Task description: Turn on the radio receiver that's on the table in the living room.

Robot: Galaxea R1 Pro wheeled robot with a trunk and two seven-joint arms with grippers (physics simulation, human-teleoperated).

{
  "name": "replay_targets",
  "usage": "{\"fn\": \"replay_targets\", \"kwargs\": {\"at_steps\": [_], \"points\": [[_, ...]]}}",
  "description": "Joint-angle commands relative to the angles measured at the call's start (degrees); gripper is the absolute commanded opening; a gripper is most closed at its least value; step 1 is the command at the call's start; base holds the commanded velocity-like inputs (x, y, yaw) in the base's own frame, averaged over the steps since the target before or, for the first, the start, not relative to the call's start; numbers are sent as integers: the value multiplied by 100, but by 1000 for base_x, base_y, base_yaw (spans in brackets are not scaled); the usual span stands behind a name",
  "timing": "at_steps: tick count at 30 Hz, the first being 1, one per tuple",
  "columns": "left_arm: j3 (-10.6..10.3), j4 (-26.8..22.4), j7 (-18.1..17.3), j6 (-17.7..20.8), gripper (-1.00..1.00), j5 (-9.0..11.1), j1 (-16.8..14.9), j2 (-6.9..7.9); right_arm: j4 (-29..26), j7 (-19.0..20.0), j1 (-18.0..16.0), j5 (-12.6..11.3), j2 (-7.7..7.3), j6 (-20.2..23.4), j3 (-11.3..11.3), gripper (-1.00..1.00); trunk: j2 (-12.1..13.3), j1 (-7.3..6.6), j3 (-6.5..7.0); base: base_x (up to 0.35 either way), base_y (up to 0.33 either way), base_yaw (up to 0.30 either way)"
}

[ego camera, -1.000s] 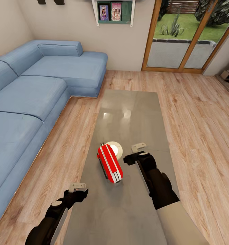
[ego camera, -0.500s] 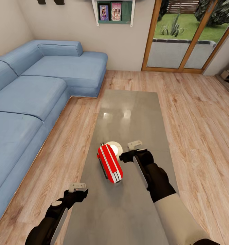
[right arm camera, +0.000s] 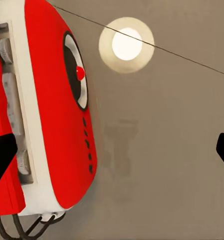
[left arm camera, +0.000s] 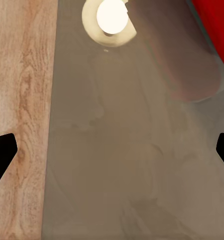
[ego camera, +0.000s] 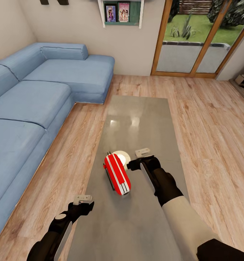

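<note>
Your right gripper (ego camera: 138,159) hangs open and empty, just right of the radio receiver (ego camera: 117,174) on the table (ego camera: 143,119).

Overall level: bright, even, daylight-like; no dim corners in the head view.
Light source: glass doors (ego camera: 201,40) at the far wall show a sunlit garden; a round white lamp reflection (ego camera: 122,158) sits on the table (ego camera: 143,119) just beyond the radio receiver (ego camera: 117,174).
Glare: same reflection appears as a glowing disc with a pale halo in both wrist views (right arm camera: 125,45) (left arm camera: 111,20); the glossy top also carries soft pale patches farther out.
Shadows: faint, soft-edged; a dull smudge beside the radio in the right wrist view.
Sharpness: head view crisp; wrist views slightly soft, with fingertips (right arm camera: 2,155) as flat black shapes without detail.
Edge distortion: wide-angle stretch on the sofa (ego camera: 24,119) and floorboards.
</note>
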Motion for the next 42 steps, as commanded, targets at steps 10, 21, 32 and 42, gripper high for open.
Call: {"fn": "replay_targets", "kwargs": {"at_steps": [10,21,32,42], "points": [[1,8,0,0,100,0,0,5,247,-5,-67,-147,0,-109,252,100,0,0,0,0,0,0],[-2,9,-14,26,100,13,0,9,270,-26,-69,-328,0,-152,350,100,0,0,0,0,0,0],[2,2,-17,92,100,18,0,1,269,-113,-69,-332,0,-153,351,100,0,0,0,0,0,0],[-3,-5,-18,100,100,24,0,0,269,-108,-69,-331,0,-153,359,100,0,0,0,2,17,0]]}}
